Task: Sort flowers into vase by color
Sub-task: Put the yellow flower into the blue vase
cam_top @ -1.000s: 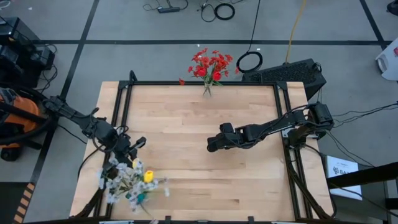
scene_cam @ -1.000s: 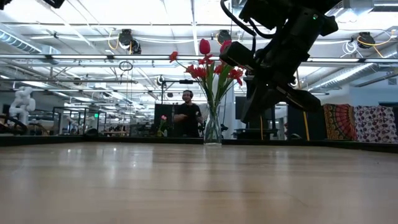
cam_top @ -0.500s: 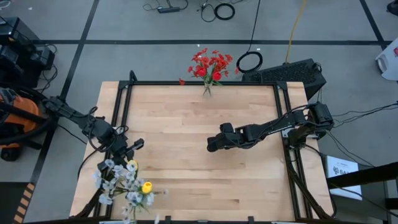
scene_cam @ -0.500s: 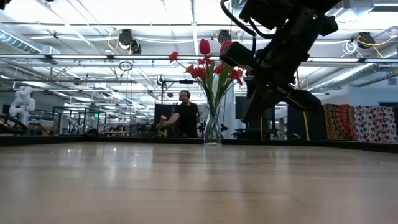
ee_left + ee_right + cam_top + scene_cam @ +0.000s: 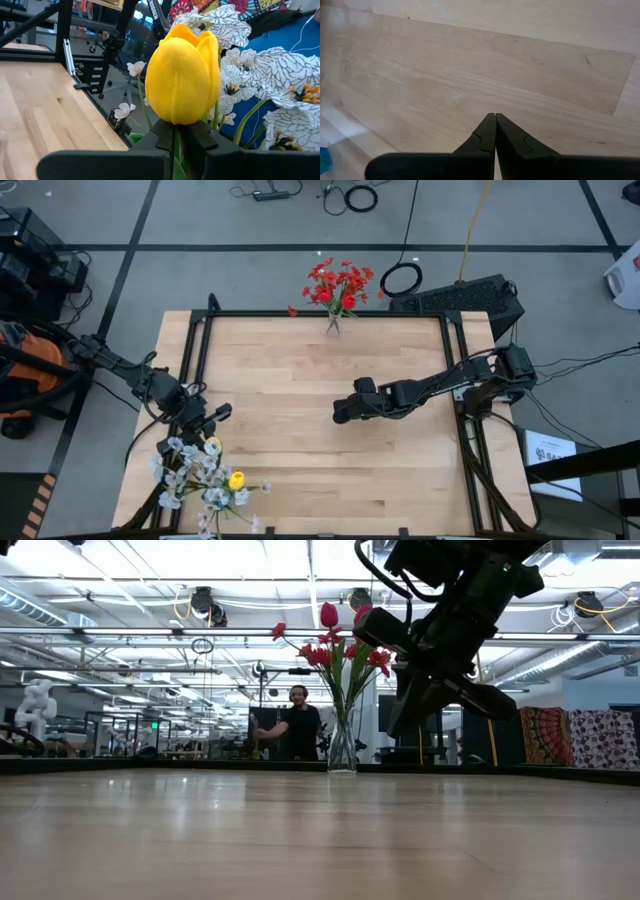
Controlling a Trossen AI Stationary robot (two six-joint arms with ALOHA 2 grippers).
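Left gripper (image 5: 176, 137), lower left of high view: clamped on yellow tulip (image 5: 183, 75) stem among white blossoms (image 5: 192, 475). Right gripper (image 5: 495, 120), centre-right: closed, empty. Red flowers (image 5: 338, 283) stood in vase (image 5: 342, 750), top centre. Advised: lift tulip straight, keeping stem vertical.

left tool (image 5: 208, 438) | shifted slightly | yellow tulip (image 5: 236, 480) bunch swung toward table's near edge

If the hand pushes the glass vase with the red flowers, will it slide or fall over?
The vase would probably tip rather than slide: in the low view it looks narrow and tall, and the red flowers spread wide well above its rim. It stands at the table's far edge, so a fall could take it off the table. Being glass, it may break.
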